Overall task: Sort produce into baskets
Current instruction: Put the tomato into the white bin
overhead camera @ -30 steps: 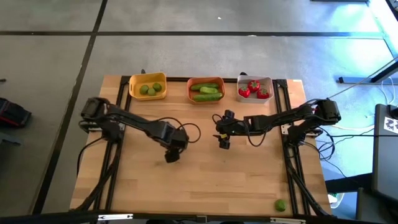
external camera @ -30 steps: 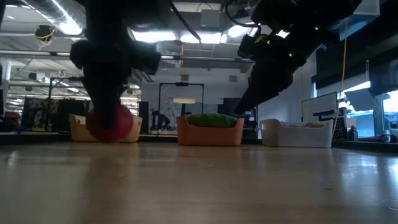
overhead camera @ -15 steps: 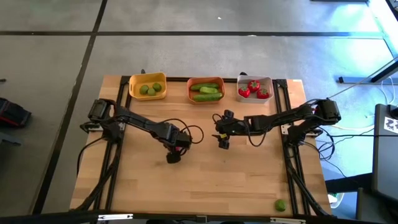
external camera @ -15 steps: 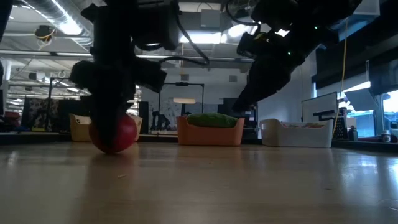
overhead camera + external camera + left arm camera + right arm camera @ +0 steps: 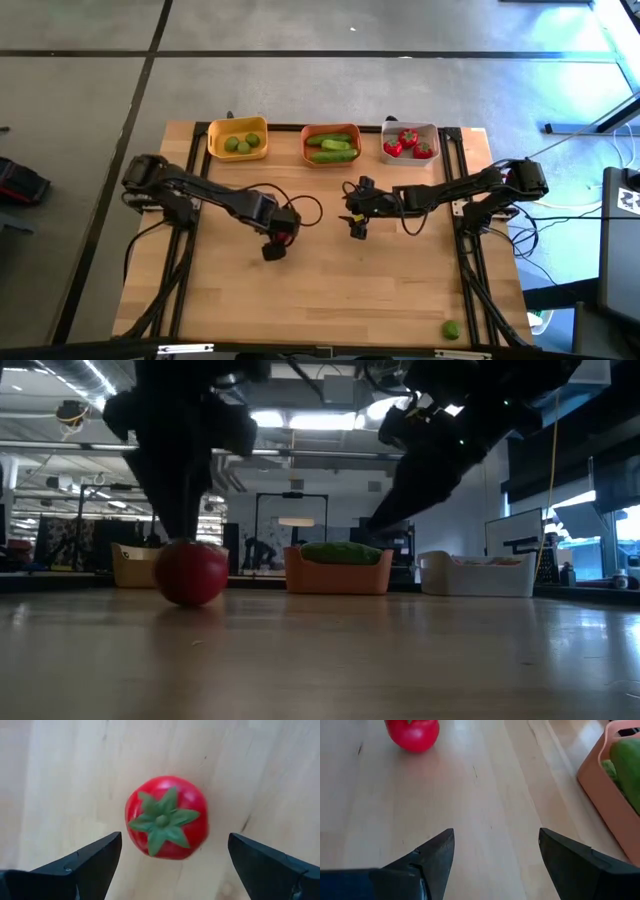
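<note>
A red tomato with a green stem star stands on the wooden table, left of centre; it also shows in the low view. My left gripper hangs open just above it, pointing down, a finger on either side and clear of it. In the high view my left gripper hides the tomato. My right gripper hovers open at mid-table, slanting down, with nothing between its fingers. The yellow basket holds limes, the orange basket cucumbers, and the white basket tomatoes.
The three baskets stand in a row along the table's far edge. A single lime lies near the table's near right corner. Bare wood lies between the two grippers and toward the near edge. Black rails run along both sides of the table.
My left gripper has come down with the tomato, opened and let go of it, then risen a little. The tomato now rests on the table on its own, below the open fingers. My right gripper has kept still.
</note>
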`<state>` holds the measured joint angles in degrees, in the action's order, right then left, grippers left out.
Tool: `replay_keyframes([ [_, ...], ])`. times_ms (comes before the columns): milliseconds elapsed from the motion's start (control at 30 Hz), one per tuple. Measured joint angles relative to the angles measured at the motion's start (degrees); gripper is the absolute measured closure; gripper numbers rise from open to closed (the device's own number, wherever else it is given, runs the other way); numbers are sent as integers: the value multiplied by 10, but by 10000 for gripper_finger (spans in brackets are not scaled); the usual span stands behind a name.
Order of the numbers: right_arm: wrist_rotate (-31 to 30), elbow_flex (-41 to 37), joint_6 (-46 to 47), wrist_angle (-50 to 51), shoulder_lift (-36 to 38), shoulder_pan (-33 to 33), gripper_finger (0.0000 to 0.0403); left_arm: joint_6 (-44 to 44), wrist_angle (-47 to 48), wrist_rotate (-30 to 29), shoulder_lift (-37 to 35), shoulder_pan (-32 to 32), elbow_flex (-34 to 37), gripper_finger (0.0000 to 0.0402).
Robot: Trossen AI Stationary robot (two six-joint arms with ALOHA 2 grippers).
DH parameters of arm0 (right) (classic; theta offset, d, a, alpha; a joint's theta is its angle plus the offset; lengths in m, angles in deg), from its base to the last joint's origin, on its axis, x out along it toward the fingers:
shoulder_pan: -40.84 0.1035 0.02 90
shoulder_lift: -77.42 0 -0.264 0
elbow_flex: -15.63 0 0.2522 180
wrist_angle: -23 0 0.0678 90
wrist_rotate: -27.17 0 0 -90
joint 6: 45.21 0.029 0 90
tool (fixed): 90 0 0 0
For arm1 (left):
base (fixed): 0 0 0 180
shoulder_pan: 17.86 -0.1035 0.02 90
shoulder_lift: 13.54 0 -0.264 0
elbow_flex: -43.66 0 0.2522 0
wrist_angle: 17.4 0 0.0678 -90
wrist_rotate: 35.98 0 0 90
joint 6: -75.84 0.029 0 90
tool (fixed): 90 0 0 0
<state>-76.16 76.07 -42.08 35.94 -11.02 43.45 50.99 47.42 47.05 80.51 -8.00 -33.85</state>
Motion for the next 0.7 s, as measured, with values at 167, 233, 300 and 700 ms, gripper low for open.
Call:
replay_keyframes([
  [167, 49, 0, 10, -58, 0, 0, 123, -21, 22, -35, -46, 30, 13, 40],
  [233, 73, 0, 12, -94, 0, 0, 123, -35, 22, -58, -66, 47, 30, 40],
  [300, 89, 0, 20, -125, 0, 0, 123, -63, 22, -78, -85, 64, 56, 40],
  [700, 111, 110, 39, -117, -84, 0, 58, -219, -160, -136, -189, 142, 265, 57],
])
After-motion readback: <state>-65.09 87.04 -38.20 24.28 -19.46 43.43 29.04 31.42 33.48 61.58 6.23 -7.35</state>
